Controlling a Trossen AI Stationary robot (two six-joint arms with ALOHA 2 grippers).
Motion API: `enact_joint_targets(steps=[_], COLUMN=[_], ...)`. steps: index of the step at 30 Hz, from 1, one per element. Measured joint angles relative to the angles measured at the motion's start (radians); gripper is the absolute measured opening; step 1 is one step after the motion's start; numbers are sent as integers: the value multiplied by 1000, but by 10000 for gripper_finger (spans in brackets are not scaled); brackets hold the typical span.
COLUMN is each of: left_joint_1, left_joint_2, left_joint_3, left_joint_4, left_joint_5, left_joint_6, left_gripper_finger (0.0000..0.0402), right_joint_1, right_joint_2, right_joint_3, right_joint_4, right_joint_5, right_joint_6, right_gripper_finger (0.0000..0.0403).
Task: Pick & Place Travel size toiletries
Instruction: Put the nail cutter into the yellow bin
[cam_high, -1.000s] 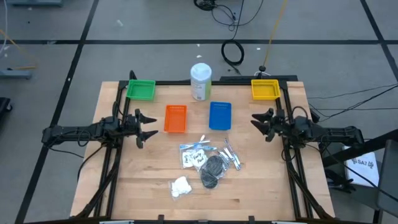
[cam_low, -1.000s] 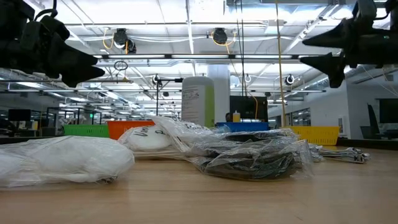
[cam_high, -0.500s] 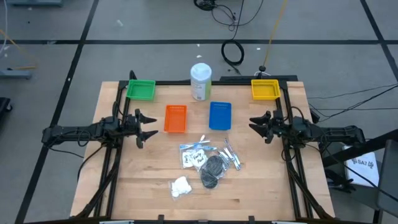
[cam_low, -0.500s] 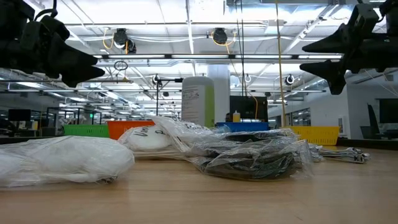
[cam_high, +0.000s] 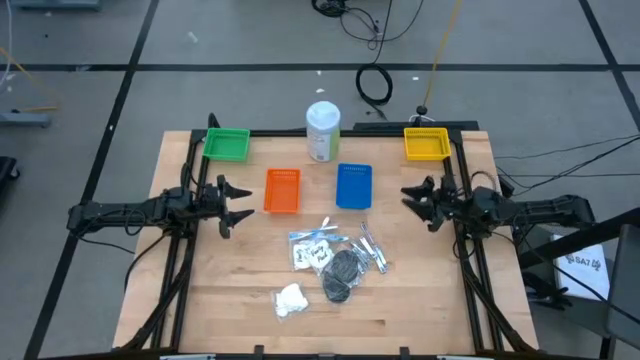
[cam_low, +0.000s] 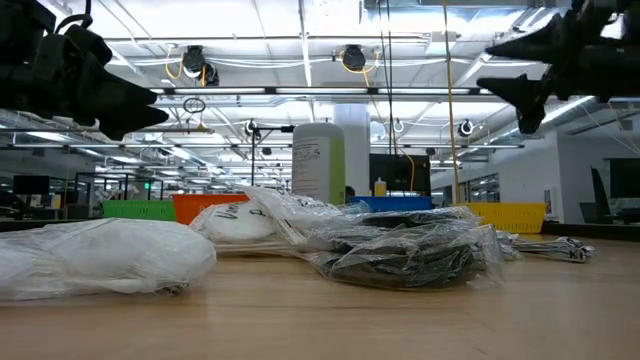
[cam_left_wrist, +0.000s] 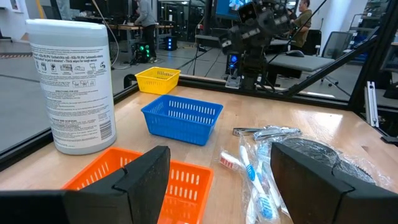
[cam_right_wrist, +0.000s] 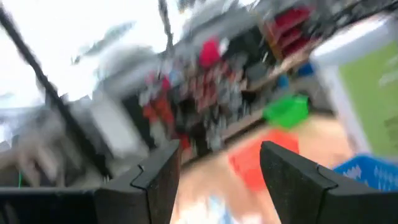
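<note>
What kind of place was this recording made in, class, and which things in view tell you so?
Probably a large robotics lab or industrial workshop: a wooden table on a black frame carries two mounted arms, cables lie on the concrete floor, and rows of ceiling lights hang over further workstations behind.

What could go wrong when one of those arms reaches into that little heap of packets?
1. The sachets, puffs and sticks overlap in one heap, so an open tool may lift two at once.
2. The clear wrappers look slippery and crumpled, so a pinch might slide off.
3. The bottle stands just behind the blue tray; a careless swing there could topple it.
</note>
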Motion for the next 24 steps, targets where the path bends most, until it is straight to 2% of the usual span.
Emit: enact_joint_targets(steps=[4,6,10,12,14,18,24], left_joint_1=[0,0,0,0,0,0,0], left_joint_2=[0,0,0,0,0,0,0], left_joint_3=[0,0,0,0,0,0,0], left_joint_4=[0,0,0,-2,0,-1,-1], left_joint_5=[0,0,0,0,0,0,0], left_joint_6=[0,0,0,0,0,0,0], left_gripper_finger=[274,274,274,274,274,274,274], right_joint_1=[116,167,222,228,226,227,223], right_joint_2=[222,361,605,707,805,961,1175], right_joint_3=[207,338,605,704,761,800,782], right_joint_4=[-18,-161,-560,-700,-787,-801,-814], right_joint_5=[1,35,169,231,237,236,239], right_joint_6=[-127,-181,-208,-142,-37,167,402], right_gripper_finger=[228,238,263,274,282,285,274])
